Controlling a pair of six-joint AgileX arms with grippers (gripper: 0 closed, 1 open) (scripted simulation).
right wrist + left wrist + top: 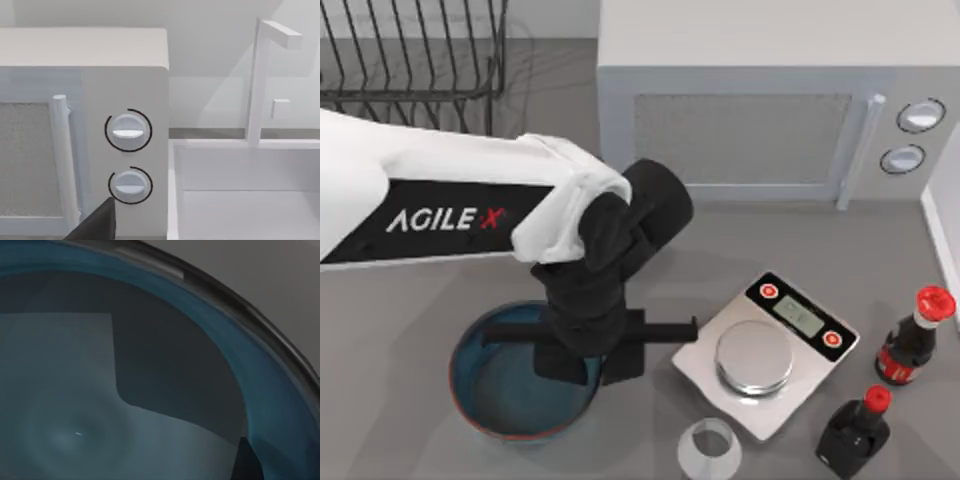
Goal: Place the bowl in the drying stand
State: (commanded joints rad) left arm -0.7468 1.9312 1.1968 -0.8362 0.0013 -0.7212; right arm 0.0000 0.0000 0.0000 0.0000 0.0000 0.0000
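Your left pincer (582, 365) hangs straight down over the bowl (500, 395), its black fingers dipping at the bowl's right-hand part, near the rim on the scale's side. Whether those fingers are spread or pressed together — you cannot tell from above, since the wrist block covers them. The left wrist view looks straight into the teal-blue inside of the bowl (150, 405), with the dark rim curving across the corner and grey counter (270, 280) beyond it.

The bowl sits upright on the counter (400, 330) at the front left, mouth up; being round, it has no long axis to speak of. The drying stand (415, 55) stands at the back left corner, well apart from the bowl.

To the right of the bowl you have the scale (765, 345), a small clear cup (708, 448) just in front of it, and two dark bottles (915, 337) further right. The microwave (760, 120) stands at the back.

Your right arm is parked — its wrist view faces the microwave's dials (128, 131).
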